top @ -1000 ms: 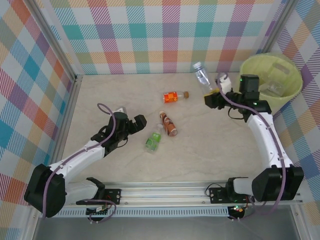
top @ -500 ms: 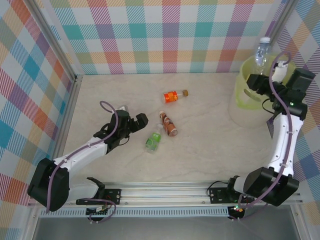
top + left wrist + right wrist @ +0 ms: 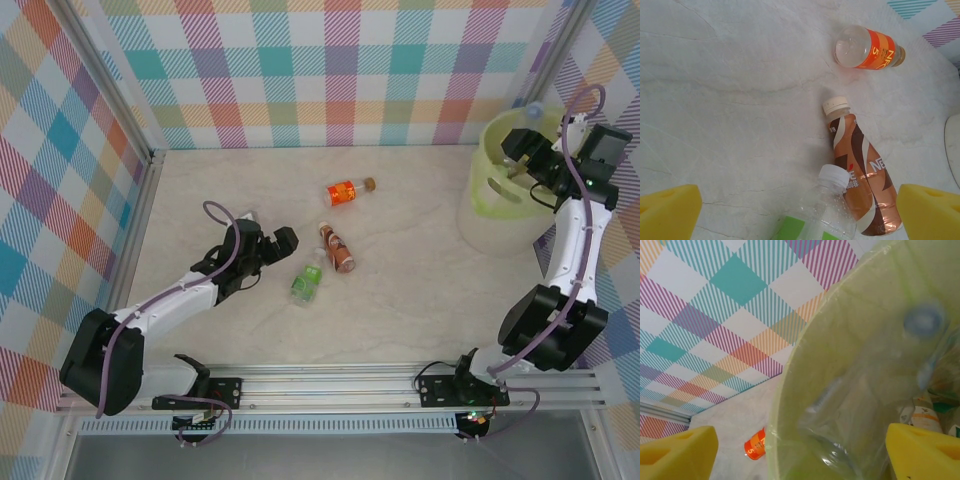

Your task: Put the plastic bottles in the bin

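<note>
Lying on the pale table (image 3: pixel 420 280) are three of the plastic bottles. The orange bottle (image 3: pixel 867 48) has a label with big letters N, F and C and a 5. The brown bottle (image 3: pixel 860 175) has a white cap and a swirly brown and white label with white letters N and E. The little writing next to them is too small to read. The green bottle (image 3: pixel 822 220) has a white cap and touches the brown one. No words show on its green label.

The left gripper (image 3: pixel 268 235) hangs low over the table near the green bottle. Its yellow pads (image 3: pixel 670 212) are wide apart and hold nothing.

The right gripper (image 3: pixel 522 155) is up over the bin (image 3: pixel 490 200), which stands in the far right corner with a lime-green bag in it. Its jaws are wide apart too. Between them is a blurry see-through bottle (image 3: pixel 920 330) with a blue cap, over the bag, and the pads are not pressing on it. More bottles (image 3: pixel 922 412) lie in the bin, too blurry to read.
</note>
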Motion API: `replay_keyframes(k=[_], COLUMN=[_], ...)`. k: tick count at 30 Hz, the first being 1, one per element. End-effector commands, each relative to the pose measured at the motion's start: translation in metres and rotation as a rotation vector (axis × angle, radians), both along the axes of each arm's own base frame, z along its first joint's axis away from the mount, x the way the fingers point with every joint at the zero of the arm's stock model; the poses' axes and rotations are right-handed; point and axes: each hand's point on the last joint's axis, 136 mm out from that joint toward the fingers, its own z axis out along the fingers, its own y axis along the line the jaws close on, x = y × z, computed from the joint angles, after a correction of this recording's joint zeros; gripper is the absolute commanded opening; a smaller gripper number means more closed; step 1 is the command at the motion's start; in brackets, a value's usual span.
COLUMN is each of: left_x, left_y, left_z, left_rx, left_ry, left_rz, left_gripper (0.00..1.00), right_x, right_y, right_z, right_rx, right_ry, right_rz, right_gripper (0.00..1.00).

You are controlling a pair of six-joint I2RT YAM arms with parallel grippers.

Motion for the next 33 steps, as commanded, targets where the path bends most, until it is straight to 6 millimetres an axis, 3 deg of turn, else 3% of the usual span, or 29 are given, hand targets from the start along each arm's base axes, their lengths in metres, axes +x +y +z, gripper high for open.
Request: replay_keyframes(k=[1,7,17,25,33], left_x=[0.008,0.006,0.005,0.003,-0.001], left_y=[-0.001,-0.001,0.000,0.001,0.006], left_z=[0.016,0.012,0.011,0.011,0.011], left_rx=[-0.039,-0.045,-0.039,-0.058,-0.059], left_ry=[-0.036,-0.031,-0.022,-0.017,-0.004], left_rz=[0.011,0.015,0.005,0.021,0.042], left_gripper=[1.00,1.00,1.00,1.00,1.00], right_x=[-0.009,-0.023,-0.021,-0.007,0.016], right_y=[0.009,0.025,0.100,0.190,0.271], right_z=[0.040,0.055,0.054,0.017,-0.042], right_rx=[-0.040,-0.054,-0.126,-0.224,-0.351], right_ry=[-0.097,-0.138,-0.211,-0.227,-0.207], right_rz=[0.033,0.080,0.299,0.579,0.854], right_gripper=[0.90,0.90,0.93,0.95,0.94])
